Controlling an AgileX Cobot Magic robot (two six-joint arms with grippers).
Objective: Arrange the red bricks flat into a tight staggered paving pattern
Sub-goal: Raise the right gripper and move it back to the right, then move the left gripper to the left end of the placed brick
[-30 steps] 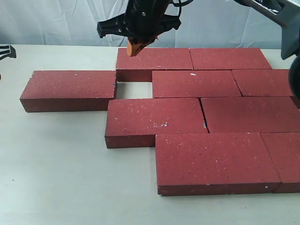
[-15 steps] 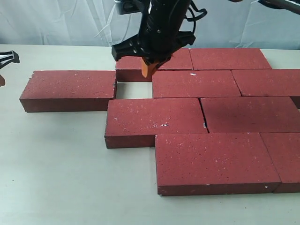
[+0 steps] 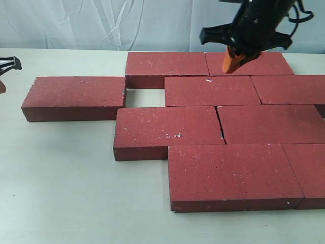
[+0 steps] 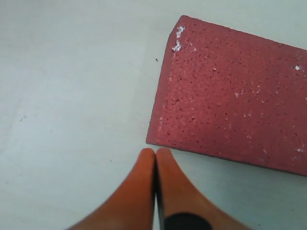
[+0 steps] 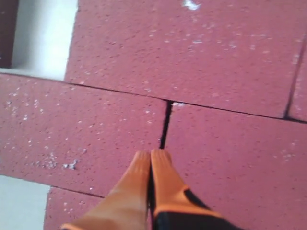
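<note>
Several dark-red bricks lie flat in staggered rows on the table [image 3: 66, 178]. One brick [image 3: 73, 96] lies apart at the left, with a bare gap [image 3: 145, 97] between it and the second-row brick [image 3: 212, 90]. My right gripper [image 3: 229, 65] hovers shut and empty over the third-row bricks. In the right wrist view its orange tips [image 5: 152, 155] sit above a seam [image 5: 165, 122] between bricks. My left gripper [image 4: 155, 153] is shut and empty just off a corner of a brick [image 4: 235, 110], above the bare table.
The back left brick [image 3: 166, 63], a third-row brick [image 3: 167, 129] and a front brick [image 3: 231, 173] form the pattern's stepped left edge. A black part of the left arm [image 3: 7, 63] shows at the far left edge. White cloth hangs behind the table.
My right gripper has swung to the right, now above the third-row bricks. The bricks have not moved.
</note>
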